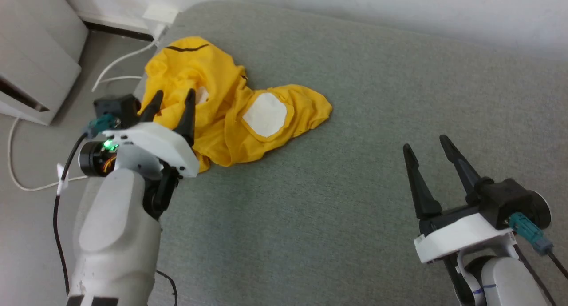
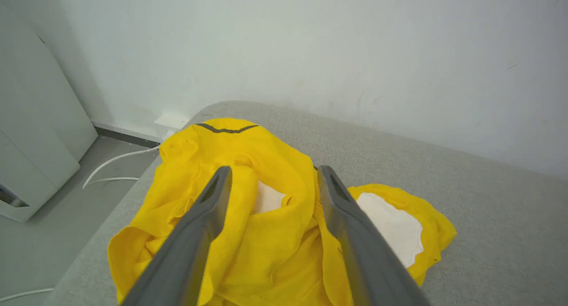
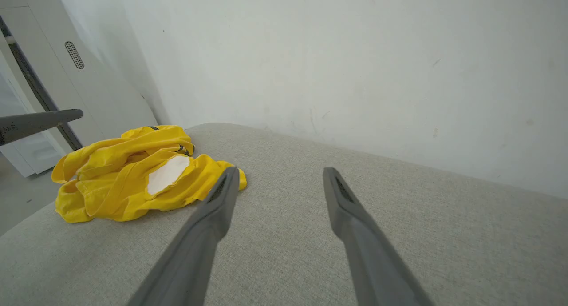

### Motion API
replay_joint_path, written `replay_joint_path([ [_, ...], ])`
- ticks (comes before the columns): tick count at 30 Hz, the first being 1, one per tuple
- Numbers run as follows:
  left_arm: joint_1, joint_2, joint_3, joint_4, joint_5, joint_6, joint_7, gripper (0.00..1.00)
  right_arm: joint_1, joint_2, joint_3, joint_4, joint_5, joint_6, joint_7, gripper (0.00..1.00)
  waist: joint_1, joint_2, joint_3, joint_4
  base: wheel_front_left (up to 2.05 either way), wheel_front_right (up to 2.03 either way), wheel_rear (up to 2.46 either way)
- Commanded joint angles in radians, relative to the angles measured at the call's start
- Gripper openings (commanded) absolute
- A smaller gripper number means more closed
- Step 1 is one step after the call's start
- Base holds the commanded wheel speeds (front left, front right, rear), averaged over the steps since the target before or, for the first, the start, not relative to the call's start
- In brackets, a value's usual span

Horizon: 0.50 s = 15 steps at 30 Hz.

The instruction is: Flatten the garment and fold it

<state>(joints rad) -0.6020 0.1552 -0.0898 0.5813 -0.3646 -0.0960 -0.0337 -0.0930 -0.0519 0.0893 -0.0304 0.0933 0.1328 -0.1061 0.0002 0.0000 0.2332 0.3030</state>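
The garment [image 1: 230, 115] is a bright yellow T-shirt lying crumpled in a heap at the far left of a grey padded surface [image 1: 355, 119]. White patches and a black mark show among its folds. My left gripper [image 1: 175, 97] hovers open over the heap's near left side, fingers spread and holding nothing. In the left wrist view the garment [image 2: 275, 235] lies directly below the open left gripper [image 2: 273, 172]. My right gripper [image 1: 424, 141] stands open at the lower right, well clear of the cloth. The right wrist view shows the garment [image 3: 128, 181] off to the left of the right gripper [image 3: 279, 172].
A white wall [image 1: 399, 8] runs along the surface's far edge. To the left the surface drops to a grey floor [image 1: 31, 155] with white cables [image 1: 115, 66] and a pale cabinet [image 1: 31, 61]. Bare grey padding spreads across the middle and right.
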Motion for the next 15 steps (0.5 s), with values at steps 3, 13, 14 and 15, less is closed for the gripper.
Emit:
replay_joint_path([
  [3,-0.066,0.024,-0.049,0.083,-0.068,-0.008,0.056,1.00,-0.028,0.001,0.006,-0.001,0.000,-0.002,-0.007,1.00,-0.0002,0.0000,0.053,-0.040,0.00,0.00,0.00],
  [13,-0.171,0.086,-0.215,0.299,-0.263,-0.020,0.321,1.00,-0.061,0.001,0.027,0.012,0.016,-0.002,-0.023,1.00,-0.0002,0.0000,0.096,-0.058,0.00,0.00,0.00],
  [14,-0.178,0.088,-0.229,0.321,-0.281,-0.021,0.361,1.00,-0.063,0.001,0.028,0.013,0.018,-0.002,-0.024,1.00,-0.0002,0.0000,0.098,-0.058,0.00,0.00,0.00],
  [15,-0.185,0.091,-0.244,0.343,-0.296,-0.022,0.400,1.00,-0.066,0.001,0.030,0.015,0.020,-0.002,-0.025,1.00,-0.0002,0.0000,0.101,-0.058,0.00,0.00,0.00],
])
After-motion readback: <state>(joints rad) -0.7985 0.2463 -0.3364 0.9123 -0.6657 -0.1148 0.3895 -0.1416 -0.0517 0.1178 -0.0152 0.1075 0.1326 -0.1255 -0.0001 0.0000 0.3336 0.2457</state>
